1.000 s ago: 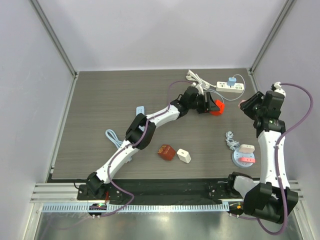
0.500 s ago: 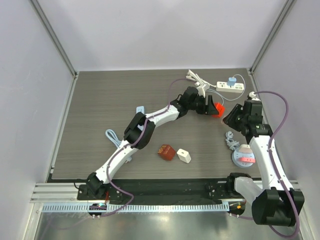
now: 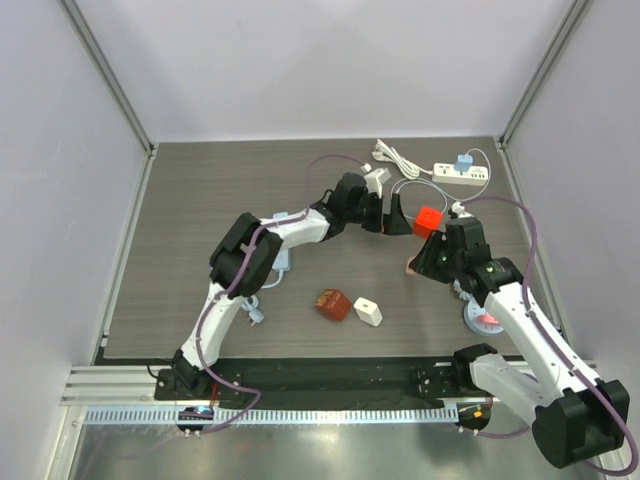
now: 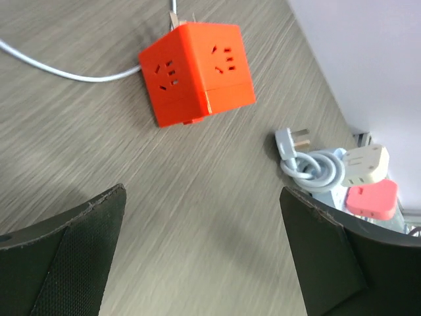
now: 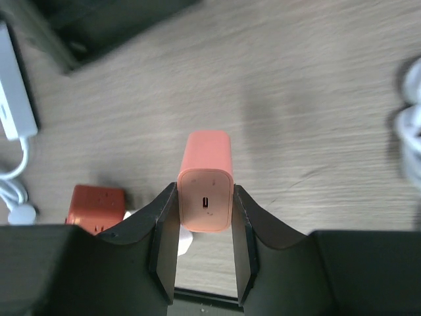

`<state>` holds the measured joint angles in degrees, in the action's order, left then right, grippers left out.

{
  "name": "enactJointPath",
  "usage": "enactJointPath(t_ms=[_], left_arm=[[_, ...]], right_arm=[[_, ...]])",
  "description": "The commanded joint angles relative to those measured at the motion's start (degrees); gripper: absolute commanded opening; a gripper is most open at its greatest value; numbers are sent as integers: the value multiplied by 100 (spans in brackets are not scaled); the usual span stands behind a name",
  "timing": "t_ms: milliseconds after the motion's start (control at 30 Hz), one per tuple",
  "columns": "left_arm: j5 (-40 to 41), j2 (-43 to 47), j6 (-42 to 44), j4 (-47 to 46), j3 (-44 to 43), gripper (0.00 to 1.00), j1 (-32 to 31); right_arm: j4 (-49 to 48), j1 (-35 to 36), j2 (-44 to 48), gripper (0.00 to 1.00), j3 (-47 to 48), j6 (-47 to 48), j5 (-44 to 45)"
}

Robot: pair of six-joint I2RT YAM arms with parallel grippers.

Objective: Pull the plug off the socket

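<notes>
Since a second ago the right end effector (image 3: 420,262) has swung from the right of the orange cube socket (image 3: 429,220) to its near side, carrying the salmon plug (image 3: 413,265) apart from it.

Left wrist: the left end effector (image 4: 202,191) is spread wide, and the socket lies beyond it on the desk (image 4: 164,197).

Right wrist: both fingers pinch the plug's sides.

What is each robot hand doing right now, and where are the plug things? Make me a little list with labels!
left gripper: open, holding nothing
right gripper: shut on salmon-pink plastic plug
orange plastic cube socket: lying apart from both grippers, just beyond the left one
white power strip: at the far side, light blue plug on it
</notes>
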<state>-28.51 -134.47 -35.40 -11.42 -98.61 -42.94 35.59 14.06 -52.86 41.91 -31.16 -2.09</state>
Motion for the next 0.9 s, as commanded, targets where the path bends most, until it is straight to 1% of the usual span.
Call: enactJointPath(t_ms=[0, 67, 100, 167, 200, 267, 300, 433, 533, 600, 800, 867], left_arm=[[22, 1053, 296, -694, 699, 100, 224], [-127, 1449, 358, -817, 1087, 99, 399], [-180, 1555, 393, -1001, 1455, 98, 461], [-164, 1827, 437, -1195, 1826, 98, 680], [-207, 1881, 420, -1553, 2228, 98, 742], [-391, 1925, 376, -2054, 2547, 98, 935], [-435, 1890, 358, -2101, 2661, 98, 997], [-585, 1820, 419, -2285, 2759, 97, 1182], [-480, 1811, 498, -2321, 2803, 97, 1209], [-419, 1811, 551, -2391, 2873, 96, 1209], [-216, 1705, 595, -2637, 2988, 96, 1209], [-190, 1679, 587, -2681, 2996, 96, 1209]], right_arm=[[-201, 437, 31, 1, -174, -408, 33], [-377, 614, -13, 1, -323, -593, 15], [-621, 693, -83, 1, -376, -637, 7], [-895, 904, -241, 1, -508, -803, 7], [-1175, 940, -347, 1, -517, -848, -46], [-1449, 1063, -786, 1, -500, -936, -212], [-1676, 1107, -944, 1, -474, -962, -248], [-2284, 1283, -1481, 1, -420, -1164, -547], [-2539, 1441, -1762, 2, -456, -1261, -582], [-2706, 1494, -1894, 4, -508, -1331, -678], [-2883, 1512, -2114, 14, -684, -1376, -723], [-2865, 1520, -2088, 22, -684, -1340, -706]])
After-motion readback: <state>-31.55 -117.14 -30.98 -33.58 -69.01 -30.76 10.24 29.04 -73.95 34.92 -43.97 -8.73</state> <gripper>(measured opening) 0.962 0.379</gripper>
